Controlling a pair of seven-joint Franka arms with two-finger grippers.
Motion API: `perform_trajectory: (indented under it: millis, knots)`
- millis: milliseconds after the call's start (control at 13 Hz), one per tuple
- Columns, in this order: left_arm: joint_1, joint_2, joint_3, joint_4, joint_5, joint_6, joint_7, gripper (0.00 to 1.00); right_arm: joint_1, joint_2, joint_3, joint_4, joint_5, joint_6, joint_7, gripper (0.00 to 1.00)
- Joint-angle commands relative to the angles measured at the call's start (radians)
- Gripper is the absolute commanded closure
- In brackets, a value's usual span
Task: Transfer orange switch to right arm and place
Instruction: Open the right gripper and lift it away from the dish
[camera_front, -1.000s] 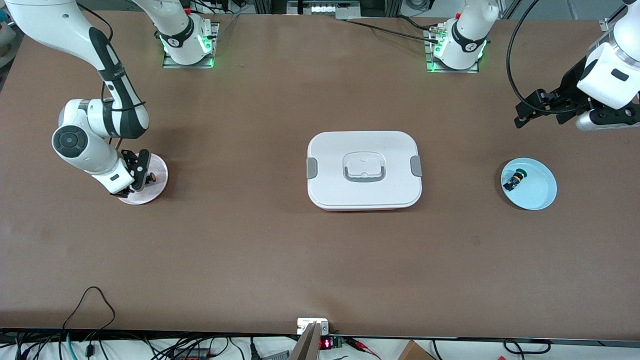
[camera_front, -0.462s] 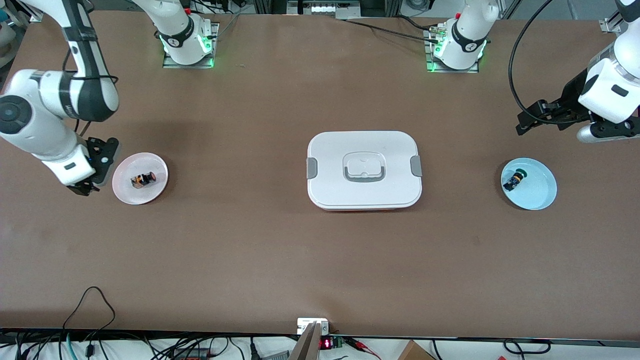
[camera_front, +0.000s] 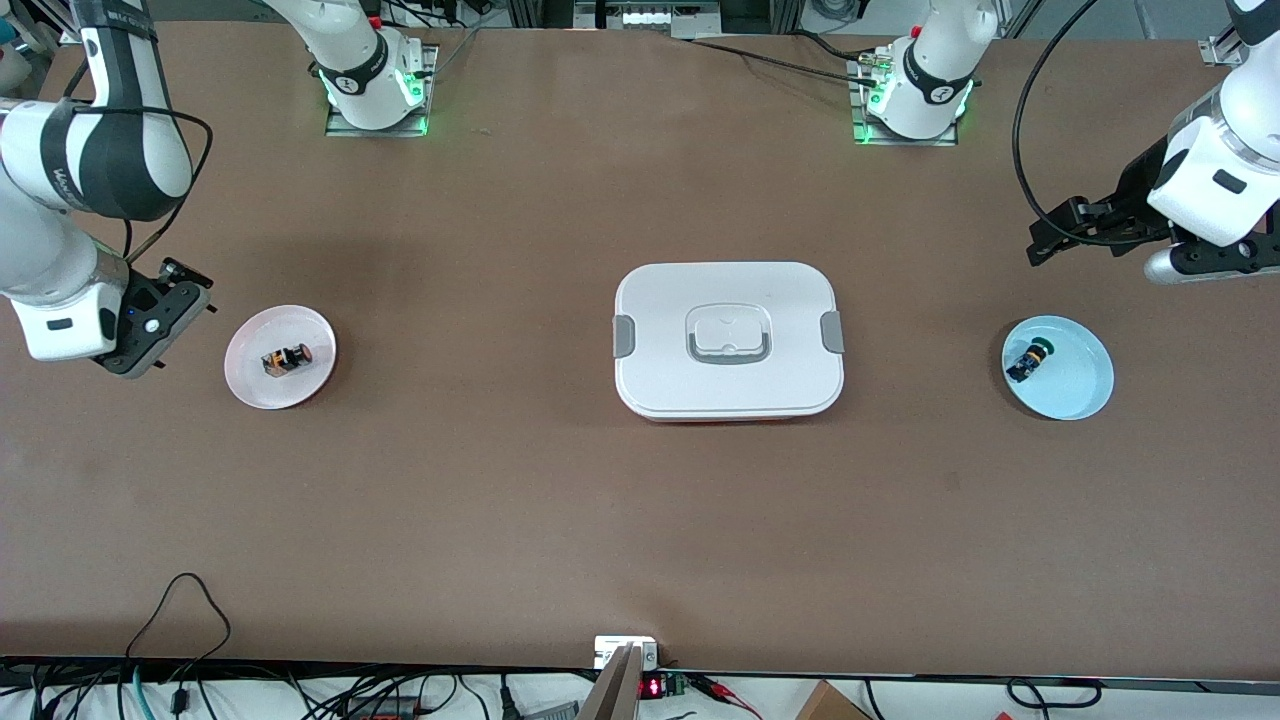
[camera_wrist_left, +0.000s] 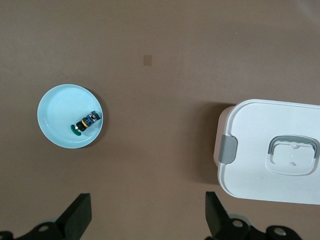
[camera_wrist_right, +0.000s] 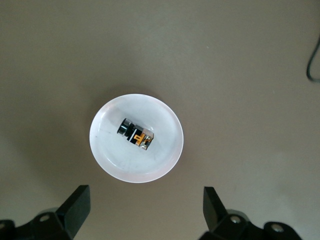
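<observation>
In the front view the right gripper hangs in the air over bare table at the right arm's end, just beside the pink plate and touching nothing; its fingers are hard to make out from this angle. The orange switch lies on its side in that plate, free of any grip. The left gripper hangs over the table at the left arm's end, above and apart from the light blue plate, which holds the black-and-blue switch with its green cap. A closed white lunch box sits mid-table between the two plates. The right arm is cut off by the picture's edge. In the left wrist view the left gripper shows two fingertips spread wide with only bare table between them; the blue plate and part of the lunch box, cut by the frame, lie farther off. In the right wrist view the right gripper is likewise spread fully, empty, the pink plate lying beyond its fingertips; the orange switch lies in the plate's middle.
</observation>
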Motion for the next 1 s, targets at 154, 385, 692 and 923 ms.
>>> perform_trajectory:
  millis: [154,385,692,923]
  knots:
    - [0.005,-0.003,-0.002,0.016,0.096,-0.01,0.177,0.0,0.054,-0.037,0.0,0.008,0.056,-0.147,0.487,0.0]
    - [0.005,-0.002,-0.001,0.016,0.131,-0.002,0.222,0.0,0.06,-0.048,0.0,0.064,0.154,-0.282,0.673,0.0]
    - [0.006,0.003,0.001,0.016,0.119,-0.002,0.221,0.0,0.074,-0.024,-0.002,0.234,-0.016,-0.399,0.711,0.0]
    - [0.012,0.004,0.001,0.014,0.104,-0.002,0.219,0.0,0.04,-0.016,-0.01,0.281,-0.043,-0.396,0.833,0.0]
